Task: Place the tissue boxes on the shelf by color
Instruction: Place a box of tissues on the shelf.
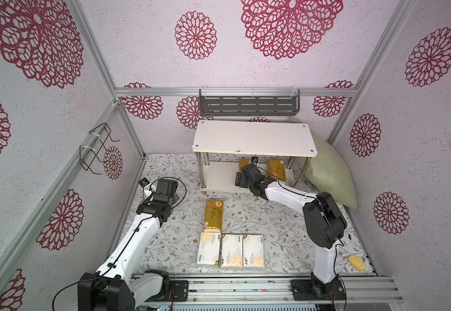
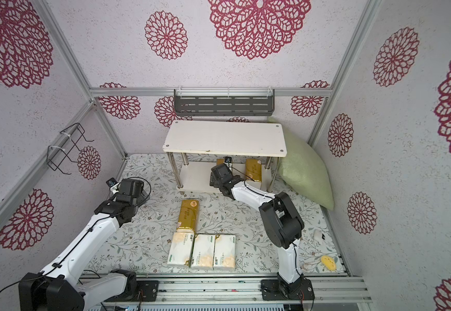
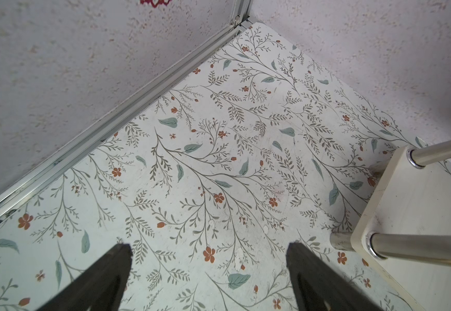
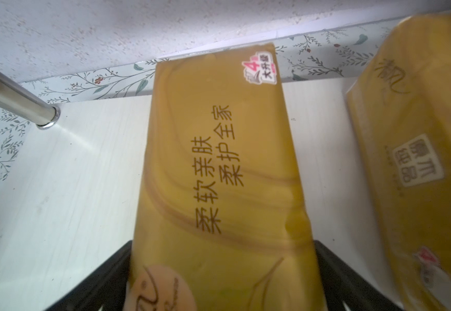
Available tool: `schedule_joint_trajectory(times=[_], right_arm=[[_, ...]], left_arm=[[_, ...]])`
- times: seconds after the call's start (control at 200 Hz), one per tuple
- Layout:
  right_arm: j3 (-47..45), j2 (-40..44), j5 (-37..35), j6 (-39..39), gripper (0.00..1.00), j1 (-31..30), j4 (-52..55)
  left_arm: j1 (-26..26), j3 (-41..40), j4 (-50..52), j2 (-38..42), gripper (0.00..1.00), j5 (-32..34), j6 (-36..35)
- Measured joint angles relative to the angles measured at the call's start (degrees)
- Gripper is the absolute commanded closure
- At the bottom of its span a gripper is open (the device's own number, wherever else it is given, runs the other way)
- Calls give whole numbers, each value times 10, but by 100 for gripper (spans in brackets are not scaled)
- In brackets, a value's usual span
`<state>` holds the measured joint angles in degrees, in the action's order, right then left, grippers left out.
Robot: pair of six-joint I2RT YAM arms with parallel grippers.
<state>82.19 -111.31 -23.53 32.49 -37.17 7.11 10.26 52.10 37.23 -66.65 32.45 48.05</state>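
Right claw point(image 4: 223, 242) straddles a shiny gold tissue pack point(image 4: 219, 161) on the lower board point(image 4: 71, 175) of your white two-tier shelf point(image 1: 254, 137) — jaws wide, seemingly not pinching. Second gold pack point(image 4: 412, 161) alongside. Left claw point(image 3: 208, 247) open, empty. You've one gold pack point(image 1: 213, 215), three white blotched packs point(image 1: 231, 251) left to shelve.

shelf point(image 1: 254, 137): white, being stood upright | gold packs point(image 4: 219, 161): two being borne flat on lower board point(image 4: 71, 175) | third gold pack point(image 1: 213, 215): being left on table point(image 1: 272, 223) | white packs point(image 1: 231, 251): being kept abreast beside it
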Motion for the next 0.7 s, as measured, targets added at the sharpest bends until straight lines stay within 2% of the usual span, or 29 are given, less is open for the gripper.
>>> schedule_joint_trajectory(times=[0.695], right_arm=[[-37, 87, -1, -12, 1, -7, -24]], left_arm=[[1, -1, 0, 0, 3, -6, 1]])
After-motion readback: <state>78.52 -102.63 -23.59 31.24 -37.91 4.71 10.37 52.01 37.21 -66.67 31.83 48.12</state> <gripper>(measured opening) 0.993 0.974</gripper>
